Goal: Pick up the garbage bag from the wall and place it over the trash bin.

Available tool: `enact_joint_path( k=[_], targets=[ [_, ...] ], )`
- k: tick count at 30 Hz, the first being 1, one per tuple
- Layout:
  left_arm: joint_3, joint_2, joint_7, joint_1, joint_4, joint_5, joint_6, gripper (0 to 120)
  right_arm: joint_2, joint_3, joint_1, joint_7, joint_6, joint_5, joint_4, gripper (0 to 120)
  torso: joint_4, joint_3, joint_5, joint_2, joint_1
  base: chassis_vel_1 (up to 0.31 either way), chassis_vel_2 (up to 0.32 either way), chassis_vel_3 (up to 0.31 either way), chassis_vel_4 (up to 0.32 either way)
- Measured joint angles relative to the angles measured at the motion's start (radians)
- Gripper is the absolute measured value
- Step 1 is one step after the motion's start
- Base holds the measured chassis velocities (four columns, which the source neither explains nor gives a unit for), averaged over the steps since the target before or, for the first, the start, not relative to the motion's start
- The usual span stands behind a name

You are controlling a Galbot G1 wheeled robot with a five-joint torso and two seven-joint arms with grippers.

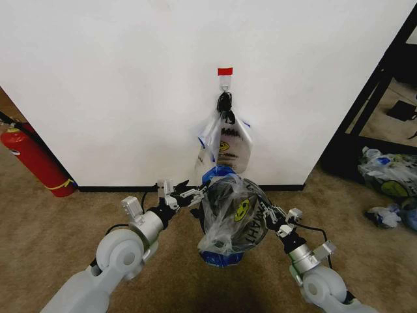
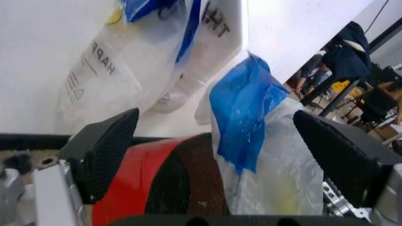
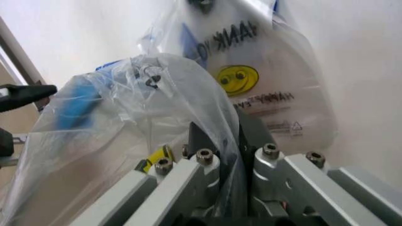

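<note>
Stretching the garbage bag [image 1: 229, 218] over the trash bin [image 1: 236, 195] is the step in hand, and both arms are at it on the carpet just in front of the wall [image 1: 130, 78]. The bag already drapes over the bin's mouth, its blue handle loop [image 2: 242, 113] bunched at the rim and the yellow smiley turned toward the head camera.

The right tool [image 3: 229, 141] is clamped tight on a fold of the bag's film at the bin's right side. The left tool [image 2: 213, 141] stands wide apart with nothing between its pads, straddling the bin's rim and the blue loop.

To do this well, I judge the left tool should close on the loose film near the blue loop, then both sides should be drawn outward and down evenly so the opening clears the whole rim. The film is thin and could tear or slip if pulled hard from one side, and the light bin could tip.

More bags [image 1: 225, 143] of the same kind hang from the hook [image 1: 225, 81] under a strip of red tape [image 1: 225, 70]. On them I can read "THANK YOU" in part and "HAPPY" beside a smiley face and a small recycling mark; the finer print is too small to tell. A red fire extinguisher [image 1: 36, 160] stands off to the left.
</note>
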Motion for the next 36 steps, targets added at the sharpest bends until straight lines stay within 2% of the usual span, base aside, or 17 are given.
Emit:
enact_joint_path(
  k=[4, 9, 10, 15, 17, 19, 20, 21, 22, 23, 27, 28, 30, 33, 36],
  targets=[
    [0.004, -0.007, -0.015, 0.002, -0.004, -0.012, 0.012, 90, 0.002, 0.000, -0.004, -0.003, 0.003, -0.002, 0.009, 1, -0.0002, 0.000, 0.0000, 0.000, 0.000, 0.000, 0.000, 0.000, 0.000],
    [0.002, -0.006, -0.066, 0.010, -0.008, -0.004, 0.023, 69, 0.001, -0.001, -0.005, -0.003, 0.004, -0.002, 0.019, 1, -0.0001, 0.000, -0.0001, 0.000, 0.000, 0.000, 0.000, 0.000, 0.000],
    [0.002, -0.006, -0.066, 0.010, -0.008, -0.004, 0.023, 69, 0.001, -0.001, -0.005, -0.003, 0.004, -0.002, 0.019, 1, -0.0001, 0.000, -0.0001, 0.000, 0.000, 0.000, 0.000, 0.000, 0.000],
    [-0.002, -0.001, -0.068, 0.018, -0.013, 0.015, 0.020, 48, -0.001, 0.002, -0.005, -0.001, 0.005, 0.000, 0.024, 1, -0.0001, 0.000, -0.0001, 0.000, 0.000, 0.000, 0.000, 0.000, 0.000],
    [-0.002, -0.001, -0.067, 0.018, -0.012, 0.019, 0.017, 45, -0.001, 0.002, -0.005, -0.001, 0.005, 0.000, 0.025, 1, -0.0001, 0.000, 0.0000, 0.000, 0.000, 0.000, 0.000, 0.000, 0.000],
    [-0.003, -0.001, -0.066, 0.017, -0.008, 0.024, 0.005, 34, -0.002, 0.002, -0.005, 0.000, 0.005, 0.000, 0.025, 1, -0.0001, 0.000, -0.0001, 0.000, 0.000, 0.000, 0.000, 0.000, 0.000],
    [-0.004, -0.001, -0.065, 0.017, -0.007, 0.025, 0.003, 34, -0.003, 0.002, -0.005, 0.000, 0.005, 0.001, 0.025, 1, -0.0001, 0.000, -0.0001, 0.000, 0.000, 0.000, 0.000, 0.000, 0.000],
    [-0.006, 0.002, -0.062, 0.016, -0.004, 0.027, 0.000, 26, -0.004, 0.002, -0.004, 0.000, 0.005, 0.001, 0.025, 1, -0.0001, 0.000, 0.0000, 0.000, 0.000, 0.000, 0.000, 0.000, 0.000],
    [-0.007, 0.003, -0.061, 0.016, -0.003, 0.027, -0.001, 25, -0.004, 0.002, -0.004, 0.000, 0.005, 0.001, 0.025, 1, -0.0001, 0.000, 0.0000, 0.000, 0.000, 0.000, 0.000, 0.000, 0.000],
    [-0.012, 0.011, -0.052, 0.015, 0.003, 0.031, -0.003, 19, -0.006, 0.002, -0.005, -0.001, 0.005, 0.002, 0.023, 1, -0.0001, 0.000, 0.0000, 0.000, 0.000, 0.000, 0.000, 0.000, 0.000],
    [-0.018, 0.027, -0.024, 0.012, 0.013, 0.047, -0.003, 11, -0.008, 0.002, -0.005, -0.001, 0.005, 0.011, 0.022, 1, -0.0001, 0.000, -0.0001, 0.000, 0.000, 0.000, 0.000, 0.000, 0.000],
    [-0.019, 0.031, -0.016, 0.011, 0.016, 0.053, -0.003, 4, -0.008, 0.003, -0.005, -0.001, 0.005, 0.013, 0.022, 1, -0.0001, 0.000, 0.0000, 0.000, 0.000, 0.000, 0.000, 0.000, 0.000],
    [-0.021, 0.045, 0.014, 0.007, 0.029, 0.075, -0.003, 0, -0.010, 0.003, -0.005, -0.001, 0.004, 0.027, 0.022, 1, -0.0001, 0.000, 0.0000, 0.000, 0.000, 0.000, 0.000, 0.000, 0.000],
    [-0.021, 0.062, 0.052, 0.001, 0.050, 0.115, -0.006, 0, -0.013, 0.003, -0.004, -0.002, -0.004, 0.057, 0.023, 1, -0.0001, 0.000, -0.0001, 0.000, 0.000, 0.000, 0.000, 0.000, 0.000],
    [-0.013, 0.086, 0.154, -0.029, 0.108, 0.240, -0.045, 0, -0.024, 0.003, -0.003, -0.015, -0.038, 0.145, 0.032, 1, 0.0000, 0.000, -0.0002, 0.000, 0.000, 0.000, 0.000, 0.000, 0.000]
  ],
)
